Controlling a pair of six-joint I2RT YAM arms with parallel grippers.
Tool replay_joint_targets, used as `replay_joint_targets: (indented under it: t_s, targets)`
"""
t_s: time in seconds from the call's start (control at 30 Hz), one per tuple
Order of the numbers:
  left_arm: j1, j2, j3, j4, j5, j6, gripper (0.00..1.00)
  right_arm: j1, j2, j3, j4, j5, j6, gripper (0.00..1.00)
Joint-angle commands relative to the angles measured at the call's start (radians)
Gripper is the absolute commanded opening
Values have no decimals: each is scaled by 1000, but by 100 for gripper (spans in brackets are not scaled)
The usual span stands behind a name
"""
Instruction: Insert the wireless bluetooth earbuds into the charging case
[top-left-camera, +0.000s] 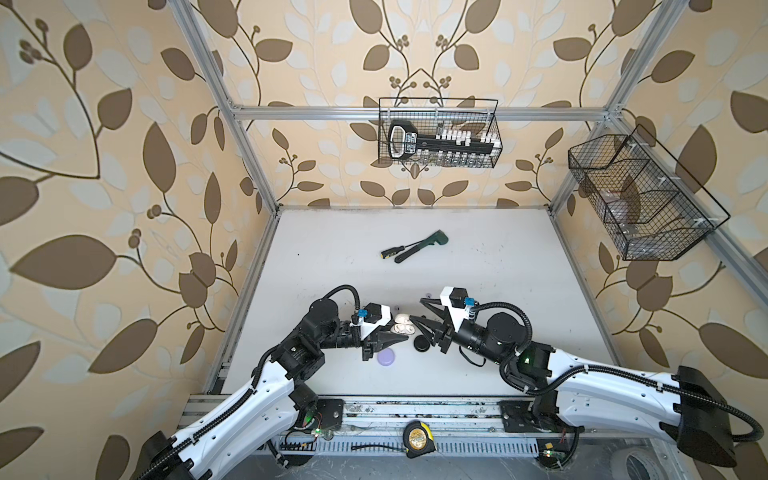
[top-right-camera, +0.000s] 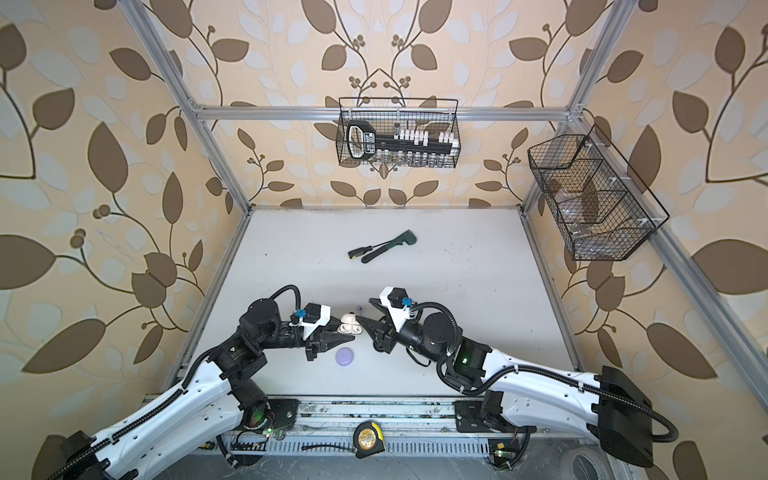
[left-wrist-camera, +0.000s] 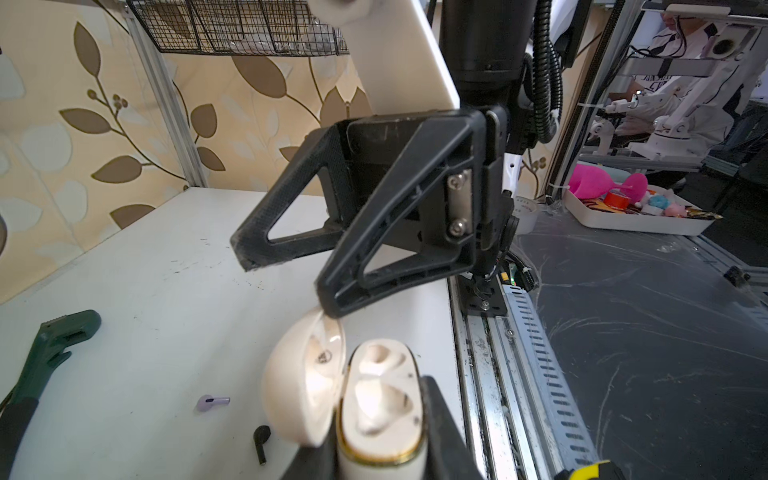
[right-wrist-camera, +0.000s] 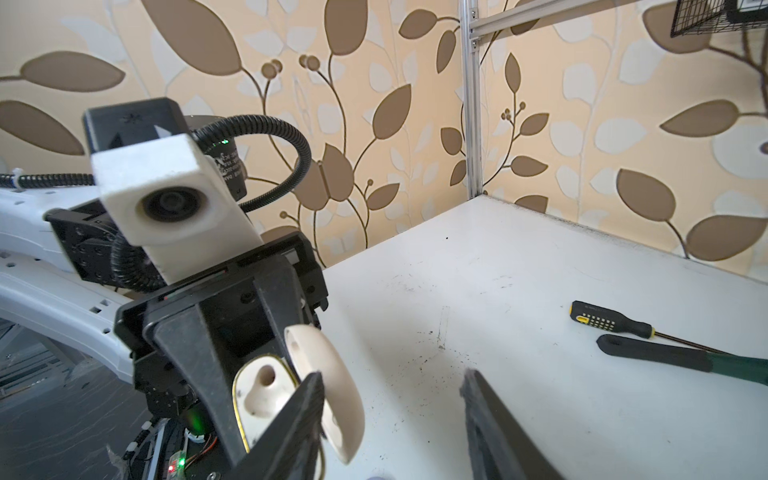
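My left gripper is shut on the base of a cream charging case, held off the table with its lid swung open. My right gripper is open, facing the left one. One of its fingertips touches the rim of the lid. In the right wrist view the one well of the case that shows is empty. A lilac earbud and a black earbud lie on the white table beyond the case. In a top view the lilac earbud is a tiny speck.
A closed lilac case and a black case lie on the table under the grippers. A screwdriver and a green wrench lie farther back. Wire baskets hang on the walls. A tape measure sits on the front rail.
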Motion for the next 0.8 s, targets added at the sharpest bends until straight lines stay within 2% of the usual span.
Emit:
replay_joint_targets:
  t_s: [0.0,0.23,0.37,0.5,0.57,0.63,0.77]
  targets:
    - [-16,-14,32,58,52,-1,0,-24,-44,48,-55,104,48,57]
    - [-16,-27,51,49,59,-38,0,-23,-164,117,-230,212,209,60]
    - [-16,-52,44,74,38,-89,0,-19,-220,219,-490,359,365,61]
    - [-17,-52,22,147,-54,-172,0,-21,-212,324,-786,456,487,67]
    - [-16,-46,18,171,-114,-208,0,-38,-194,333,-867,431,488,69]
    - [-16,-39,14,205,-150,-235,0,-89,-166,344,-941,342,456,71]
    - [-16,8,-24,397,-305,-370,0,-221,-136,347,-1044,214,398,71]
